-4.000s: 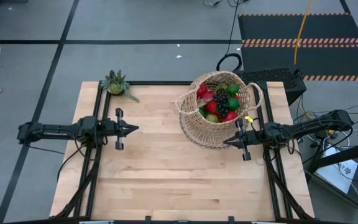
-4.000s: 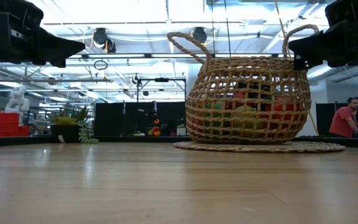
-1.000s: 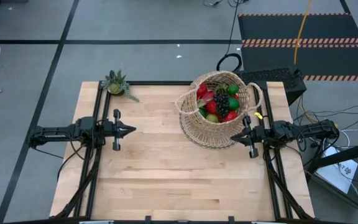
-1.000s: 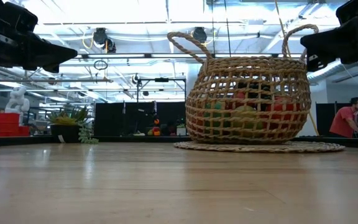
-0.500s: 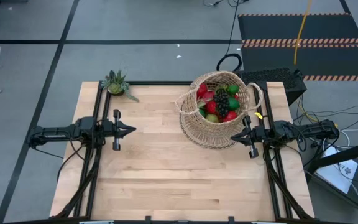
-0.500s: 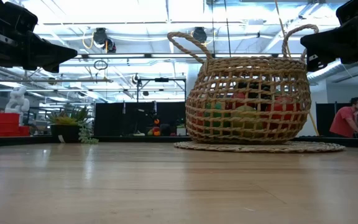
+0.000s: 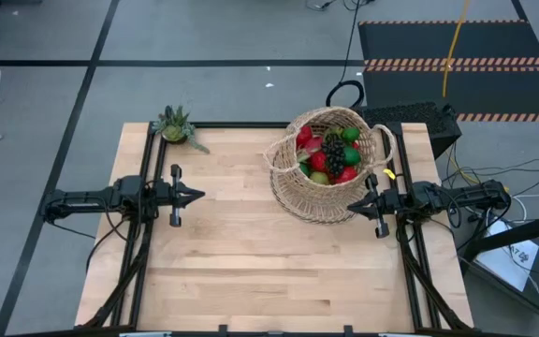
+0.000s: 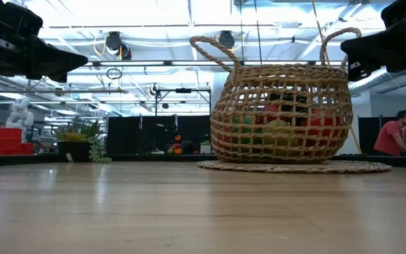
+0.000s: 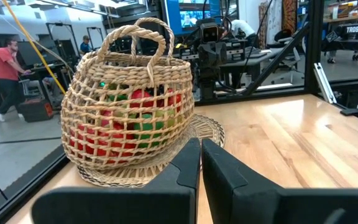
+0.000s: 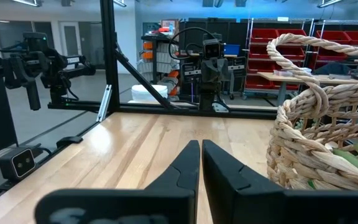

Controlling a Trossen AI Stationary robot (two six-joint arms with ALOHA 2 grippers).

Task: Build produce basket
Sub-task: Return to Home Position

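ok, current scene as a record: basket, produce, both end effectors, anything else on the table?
basket: upright, far right of table
produce: piled inside basket, grapes on top
left end effector: shut, empty, raised over table's left side
right end effector: shut, empty, raised beside basket
potted plant: far left corner
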